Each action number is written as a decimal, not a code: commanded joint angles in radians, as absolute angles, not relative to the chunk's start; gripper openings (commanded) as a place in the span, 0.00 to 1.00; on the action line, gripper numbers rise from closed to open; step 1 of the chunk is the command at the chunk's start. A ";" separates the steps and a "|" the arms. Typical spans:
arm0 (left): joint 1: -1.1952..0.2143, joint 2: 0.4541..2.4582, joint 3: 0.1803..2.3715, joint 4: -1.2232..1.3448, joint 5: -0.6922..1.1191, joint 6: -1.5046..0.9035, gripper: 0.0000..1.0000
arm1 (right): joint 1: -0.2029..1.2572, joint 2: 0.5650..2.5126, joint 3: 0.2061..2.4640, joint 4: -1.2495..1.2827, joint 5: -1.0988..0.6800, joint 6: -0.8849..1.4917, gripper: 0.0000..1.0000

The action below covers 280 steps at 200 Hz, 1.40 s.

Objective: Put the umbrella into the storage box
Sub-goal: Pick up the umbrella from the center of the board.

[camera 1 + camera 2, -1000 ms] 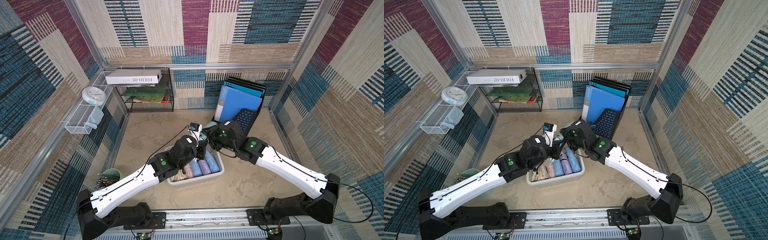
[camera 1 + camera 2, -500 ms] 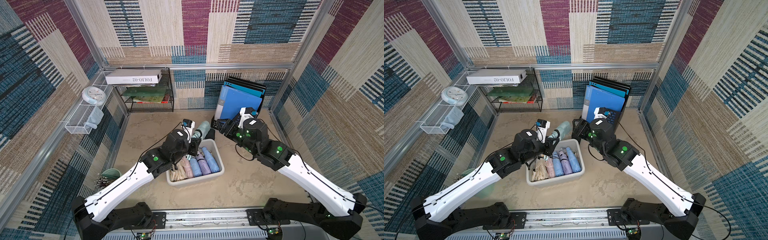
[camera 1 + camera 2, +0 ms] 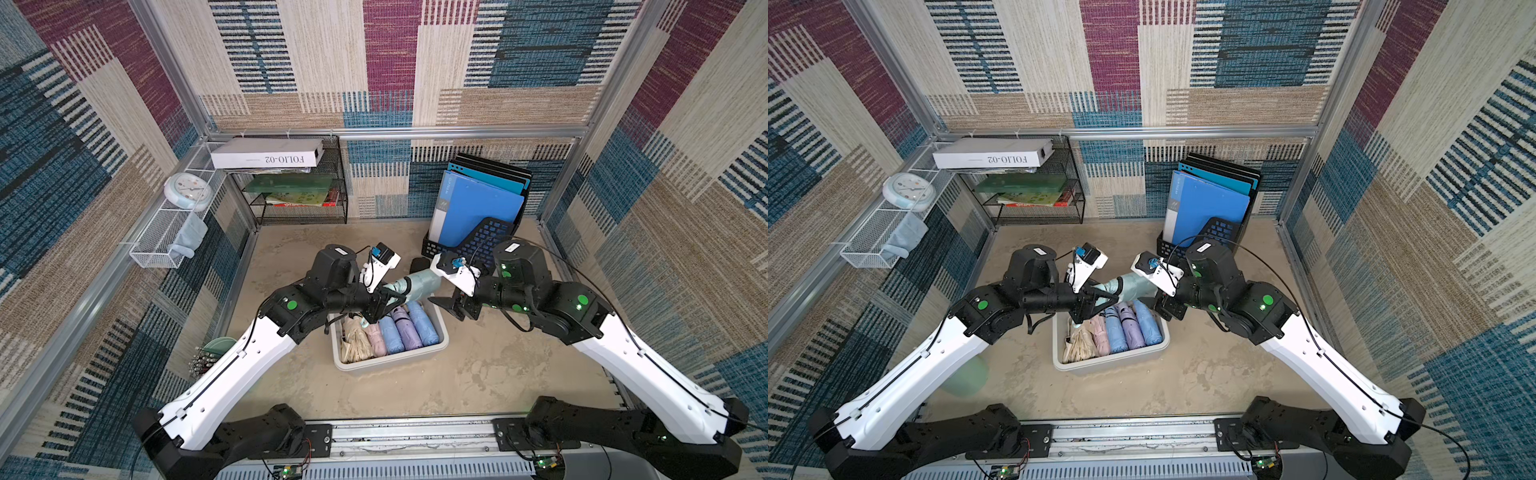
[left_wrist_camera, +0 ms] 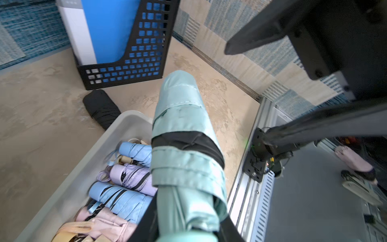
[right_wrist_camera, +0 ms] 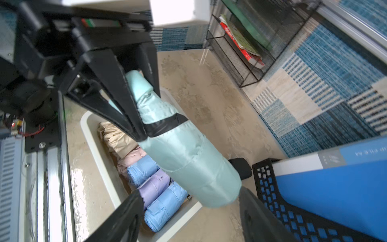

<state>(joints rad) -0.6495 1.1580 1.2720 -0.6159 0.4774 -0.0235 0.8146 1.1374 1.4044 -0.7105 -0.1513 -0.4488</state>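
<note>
left jaws: clenched on mint umbrella above storage box | right jaws: spread apart, near umbrella's free end

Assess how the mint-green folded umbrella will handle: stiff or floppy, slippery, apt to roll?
Probably stiff lengthwise: the mint-green folded umbrella juts straight from the left tool, held near one end. Its sheeny fabric may slip. Being round, it could roll.
</note>
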 commanded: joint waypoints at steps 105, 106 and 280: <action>-0.646 1.100 1.229 -0.590 0.798 0.334 0.00 | 0.833 1.302 1.454 -0.934 -0.507 -0.783 0.58; -0.646 1.100 1.229 -0.591 0.799 0.336 0.00 | 0.833 1.303 1.454 -0.934 -0.510 -0.782 0.57; -0.646 1.011 1.183 -0.559 0.688 0.304 0.99 | 0.844 1.144 1.151 -0.641 -0.670 -0.479 0.05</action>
